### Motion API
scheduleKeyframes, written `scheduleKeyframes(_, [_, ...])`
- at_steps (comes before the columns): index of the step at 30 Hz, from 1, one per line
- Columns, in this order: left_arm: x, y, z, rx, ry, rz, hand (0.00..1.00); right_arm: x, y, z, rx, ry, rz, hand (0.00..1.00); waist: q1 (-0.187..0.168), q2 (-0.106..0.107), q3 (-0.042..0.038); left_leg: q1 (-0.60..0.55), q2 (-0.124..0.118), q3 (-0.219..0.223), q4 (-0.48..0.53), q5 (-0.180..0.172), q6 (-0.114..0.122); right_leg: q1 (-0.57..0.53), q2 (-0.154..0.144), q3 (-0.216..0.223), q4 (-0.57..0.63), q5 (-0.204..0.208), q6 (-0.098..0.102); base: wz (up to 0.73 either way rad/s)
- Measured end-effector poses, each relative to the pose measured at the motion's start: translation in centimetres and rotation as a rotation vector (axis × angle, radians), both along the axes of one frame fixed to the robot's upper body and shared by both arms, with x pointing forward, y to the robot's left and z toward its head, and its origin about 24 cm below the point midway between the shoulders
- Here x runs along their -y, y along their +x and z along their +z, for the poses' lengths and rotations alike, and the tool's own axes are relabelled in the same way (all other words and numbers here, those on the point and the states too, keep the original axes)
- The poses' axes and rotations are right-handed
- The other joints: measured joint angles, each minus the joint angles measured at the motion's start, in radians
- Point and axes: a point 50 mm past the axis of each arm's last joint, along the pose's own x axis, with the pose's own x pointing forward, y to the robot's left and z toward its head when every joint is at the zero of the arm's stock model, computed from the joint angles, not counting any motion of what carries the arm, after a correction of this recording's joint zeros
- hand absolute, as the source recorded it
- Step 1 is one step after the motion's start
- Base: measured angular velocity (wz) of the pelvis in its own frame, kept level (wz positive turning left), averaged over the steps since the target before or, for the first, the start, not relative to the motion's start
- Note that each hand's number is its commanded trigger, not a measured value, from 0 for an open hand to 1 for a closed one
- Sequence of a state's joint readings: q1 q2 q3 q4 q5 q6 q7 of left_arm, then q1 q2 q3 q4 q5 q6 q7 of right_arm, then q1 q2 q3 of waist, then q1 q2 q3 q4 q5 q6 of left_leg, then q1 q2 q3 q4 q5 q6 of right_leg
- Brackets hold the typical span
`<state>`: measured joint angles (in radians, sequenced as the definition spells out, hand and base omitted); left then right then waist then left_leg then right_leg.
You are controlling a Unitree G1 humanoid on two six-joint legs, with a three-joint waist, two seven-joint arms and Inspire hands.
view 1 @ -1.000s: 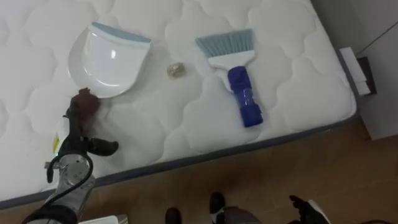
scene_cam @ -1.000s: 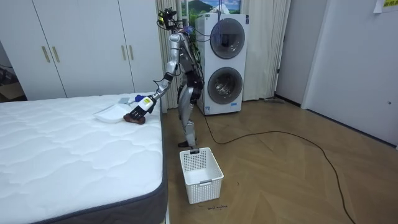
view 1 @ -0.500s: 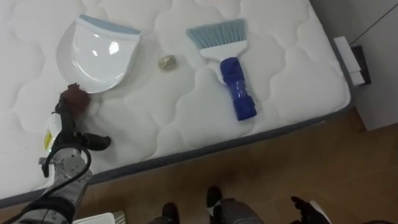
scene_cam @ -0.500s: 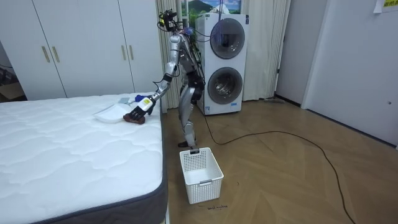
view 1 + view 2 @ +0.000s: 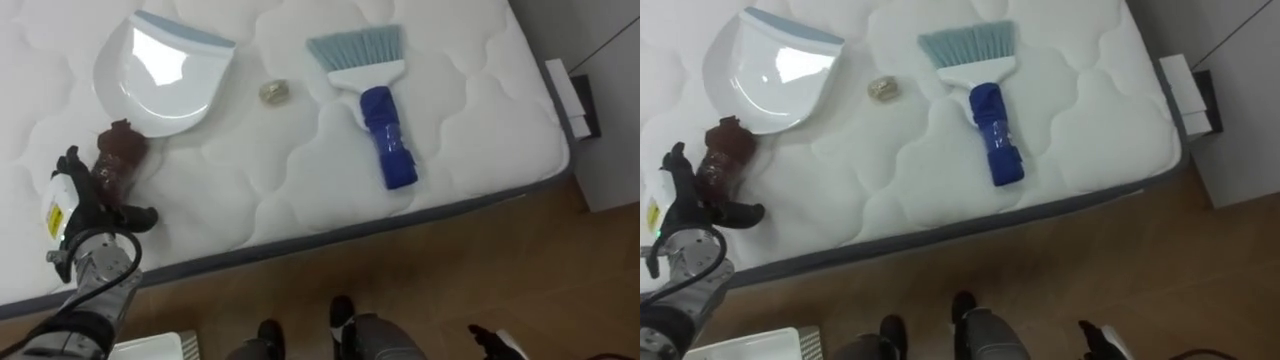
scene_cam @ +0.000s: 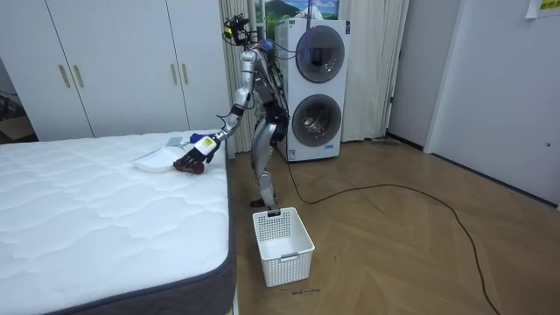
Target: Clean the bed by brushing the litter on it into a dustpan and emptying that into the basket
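The left arm reaches forward and down from the lower left, forearm straight and wrist level. The left hand (image 5: 88, 205) rests low with its dark fingers (image 5: 70, 168) open beside a brown object (image 5: 116, 158) and the thumb stuck out to the right. In the room view the robot stands upright with that arm stretched down toward the view's left, and the right hand (image 5: 492, 338) hangs low by the body.
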<state>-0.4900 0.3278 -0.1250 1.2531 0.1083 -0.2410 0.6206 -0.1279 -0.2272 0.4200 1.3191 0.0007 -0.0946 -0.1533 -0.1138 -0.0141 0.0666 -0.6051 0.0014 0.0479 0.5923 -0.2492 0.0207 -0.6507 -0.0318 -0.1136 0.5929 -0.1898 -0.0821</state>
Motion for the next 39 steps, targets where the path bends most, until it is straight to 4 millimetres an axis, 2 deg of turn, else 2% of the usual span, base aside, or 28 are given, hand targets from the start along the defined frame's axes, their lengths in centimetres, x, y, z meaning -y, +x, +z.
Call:
scheduleKeyframes(2, [0.1,0.4,0.4,0.022,0.006,0.004,0.00,0.2,0.0,0.1,0.000,-0.007,0.003,0.00,0.002,0.006,-0.0024,-0.010,0.001,-0.003,0.007,-0.002,0.000,-0.006,0.000,-0.005,0.001,0.000,0.000,0.06])
scheduleKeyframes(8, [0.3,0.8,1.1,0.080,0.034,0.014,0.00,0.3,-0.3,0.0,-0.005,-0.020,0.010,0.00,0.003,0.006,-0.0028,-0.017,-0.005,-0.004,0.015,-0.002,0.001,-0.016,-0.007,-0.006,0.015,0.000,0.001,0.01])
scheduleKeyframes(23, [0.5,0.8,1.0,0.082,0.014,0.011,0.00,0.2,-0.5,-0.1,-0.022,-0.010,0.027,0.00,0.000,0.006,-0.0028,-0.013,-0.007,0.000,0.014,-0.002,0.002,-0.017,-0.009,-0.002,0.022,0.000,0.001,0.00])
scheduleKeyframes(34, [0.6,1.2,1.2,0.073,-0.004,-0.014,0.00,-0.1,-0.1,0.0,-0.002,0.001,0.032,0.00,-0.042,0.009,-0.0016,-0.087,0.003,-0.002,0.073,-0.015,0.003,-0.076,-0.008,-0.014,0.057,-0.005,-0.003,0.02])
scheduleKeyframes(39, [0.4,1.7,1.6,0.069,-0.024,-0.023,0.00,-0.3,-0.2,0.0,0.001,0.004,0.041,0.00,-0.049,0.011,0.0006,-0.118,0.012,-0.001,0.126,-0.037,0.003,-0.105,-0.001,-0.009,0.097,-0.016,-0.005,-0.06])
